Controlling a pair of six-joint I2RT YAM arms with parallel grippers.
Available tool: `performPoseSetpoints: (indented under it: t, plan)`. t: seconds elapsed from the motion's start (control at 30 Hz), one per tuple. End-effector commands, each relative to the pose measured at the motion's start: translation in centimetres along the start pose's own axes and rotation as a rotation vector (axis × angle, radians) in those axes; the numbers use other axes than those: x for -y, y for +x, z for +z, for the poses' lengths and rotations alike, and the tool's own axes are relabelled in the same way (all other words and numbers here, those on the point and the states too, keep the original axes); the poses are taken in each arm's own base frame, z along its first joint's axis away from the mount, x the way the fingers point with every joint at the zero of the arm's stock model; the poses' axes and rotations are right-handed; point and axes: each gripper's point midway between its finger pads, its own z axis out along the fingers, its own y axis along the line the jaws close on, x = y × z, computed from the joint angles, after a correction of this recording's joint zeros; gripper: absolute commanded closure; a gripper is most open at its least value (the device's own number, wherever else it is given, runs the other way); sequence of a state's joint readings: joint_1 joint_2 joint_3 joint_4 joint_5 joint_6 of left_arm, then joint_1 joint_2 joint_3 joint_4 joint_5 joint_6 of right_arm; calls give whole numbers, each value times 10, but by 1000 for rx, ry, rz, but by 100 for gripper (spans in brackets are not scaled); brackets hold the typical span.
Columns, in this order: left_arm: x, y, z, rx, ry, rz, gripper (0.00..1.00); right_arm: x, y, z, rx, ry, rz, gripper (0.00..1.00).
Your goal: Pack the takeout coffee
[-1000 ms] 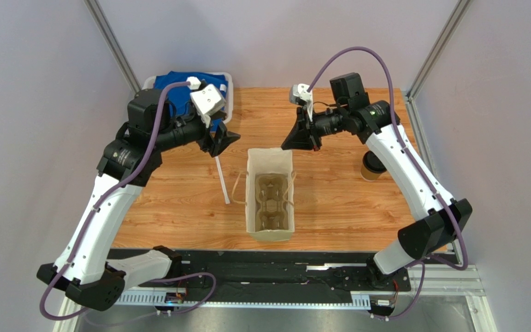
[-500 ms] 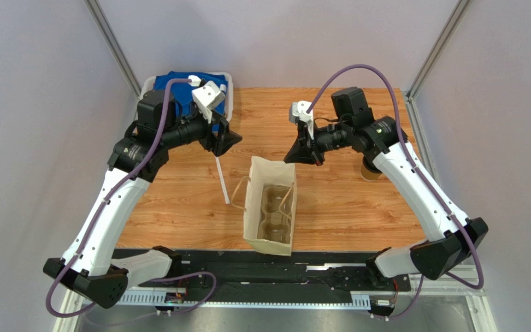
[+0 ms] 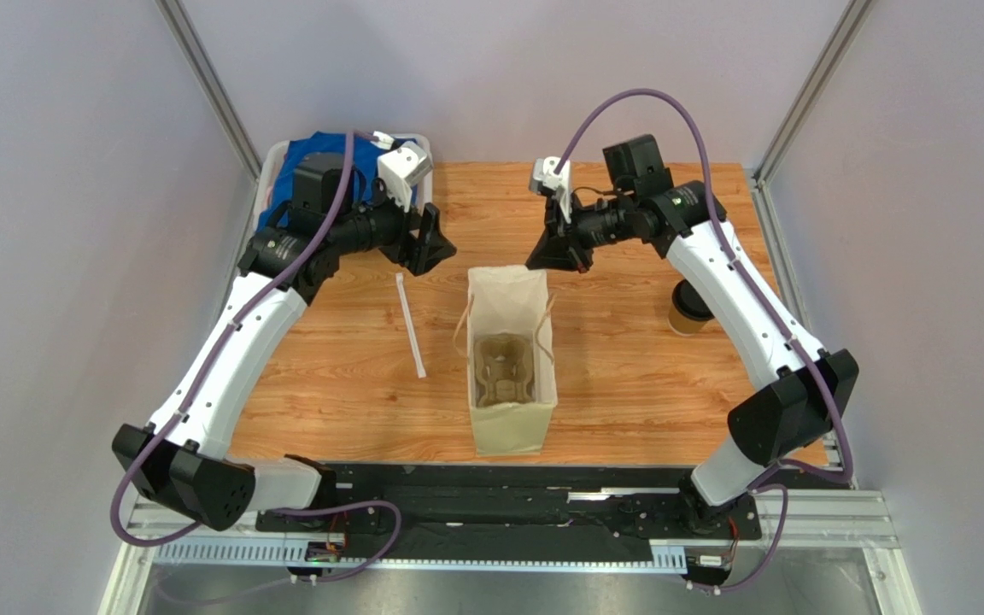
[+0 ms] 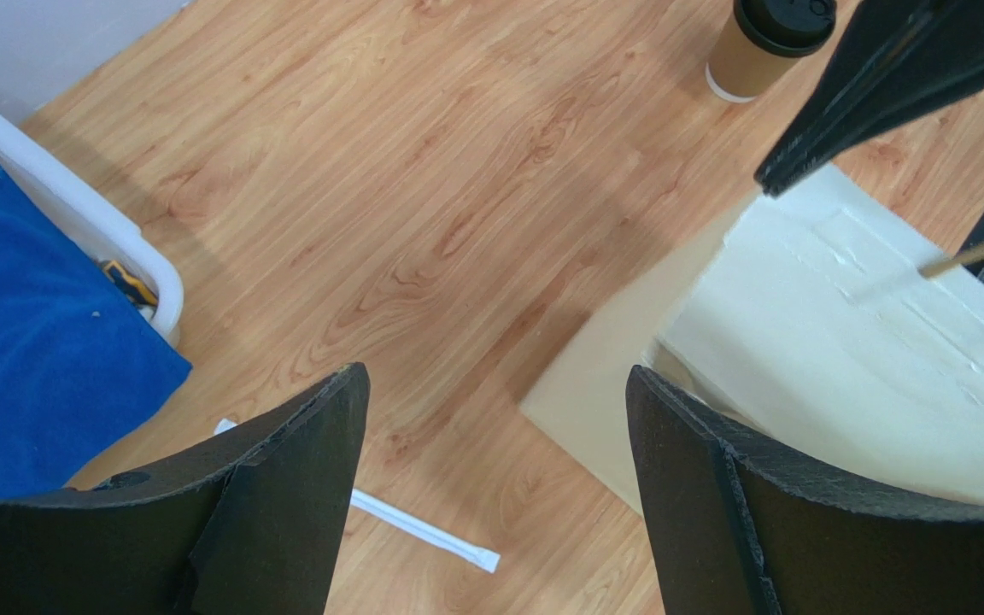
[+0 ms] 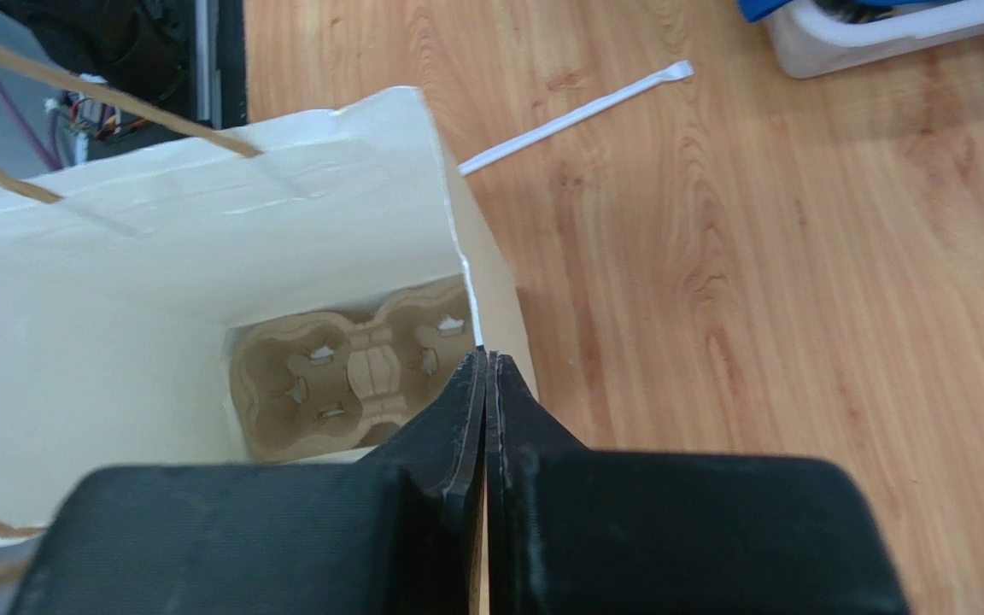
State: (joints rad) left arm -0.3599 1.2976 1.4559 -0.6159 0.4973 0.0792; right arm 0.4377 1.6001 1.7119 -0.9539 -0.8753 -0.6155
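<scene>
Step in hand: bag readied, cup not yet fetched. Paper bag hangs from the right pincer above the worktop, with the pulp tray seated in its bottom. Coffee cup, lid on, stands well to the right of the bag, untouched. Right pincer is fully closed on the bag's far rim. Left pincer gapes wide, empty, off the bag's far-left corner. Straw lies left of the bag. Next, as judged: reach for the cup, grip below the lid, lower it into a tray well.
</scene>
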Motion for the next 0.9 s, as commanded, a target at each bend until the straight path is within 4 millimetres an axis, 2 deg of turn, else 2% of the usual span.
performPoseSetpoints:
  t: [0.0, 0.03, 0.07, 0.13, 0.17, 0.23, 0.27, 0.33, 0.37, 0.43, 0.47, 0.53, 0.67, 0.7, 0.83, 0.87]
  plan:
    - [-1, -26, 0, 69, 18, 13, 18, 14, -25, -11, 41, 27, -78, 93]
    - [-3, -27, 1, 71, 16, 13, 18, 16, -27, -11, 38, 26, -82, 87]
    - [-4, -25, 4, 63, 19, 7, 18, 16, -25, -14, 27, 27, -71, 71]
    - [-7, -28, 7, 66, 17, 5, 18, 20, -26, -18, 21, 41, -44, 49]
    - [-7, -27, 8, 64, 19, -2, 18, 26, -31, -25, 29, 66, -42, 34]
    - [-9, -30, 11, 70, 22, -4, 18, 33, -38, -34, 41, 104, -5, 27]
    - [-8, -30, 12, 70, 28, -8, 18, 41, -44, -44, 55, 139, -2, 22]
    - [-10, -33, 15, 74, 32, -7, 18, 48, -52, -60, 72, 192, 42, 19]
    - [-10, -34, 15, 74, 32, -7, 17, 54, -59, -79, 90, 240, 56, 17]
    - [-12, -40, 16, 85, 34, -3, 17, 60, -59, -100, 103, 306, 119, 14]
    - [-13, -45, 15, 93, 34, 0, 17, 71, -51, -120, 104, 368, 160, 9]
    - [-15, -45, 18, 91, 33, -4, 16, 75, -32, -141, 76, 454, 228, 4]
    - [-16, -50, 20, 99, 35, -4, 16, 85, 50, -189, -90, 664, 403, 1]
    - [-17, -50, 20, 101, 37, -5, 16, 85, 80, -197, -177, 719, 452, 1]
    - [-16, -48, 23, 92, 49, -18, 15, 75, 151, -225, -364, 805, 583, 1]
    - [-16, -47, 24, 89, 54, -19, 15, 74, 160, -229, -385, 818, 600, 1]
